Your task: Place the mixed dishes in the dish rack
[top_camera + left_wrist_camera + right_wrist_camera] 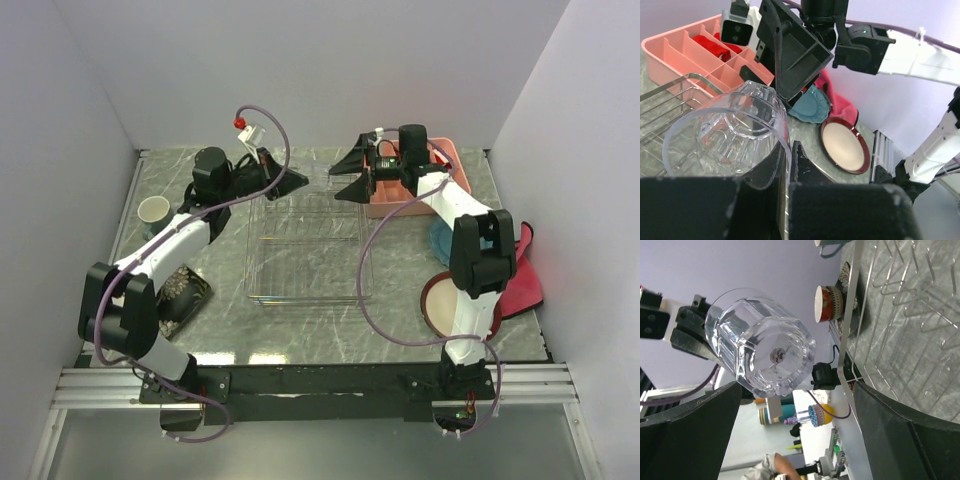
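Note:
The clear glass [730, 132] hangs on its side above the far edge of the dish rack [305, 250]. My left gripper [788, 147] is shut on its rim, one finger inside and one outside. In the right wrist view the glass [765, 350] shows its thick base. My right gripper [795, 425] is open wide just short of that base and holds nothing. From above, the left gripper [298, 180] and right gripper [345, 187] face each other. On the left are the grey-blue mug [153, 210] and a small patterned bowl [829, 304]. The red-rimmed plate [440, 305] and teal plate [812, 107] lie on the right.
A pink compartment tray [425, 185] with red pieces stands at the back right, under the right arm. A pink-red cloth [522, 275] lies by the right wall. A black floral square plate [185, 290] sits front left beside the left arm. Walls close in three sides.

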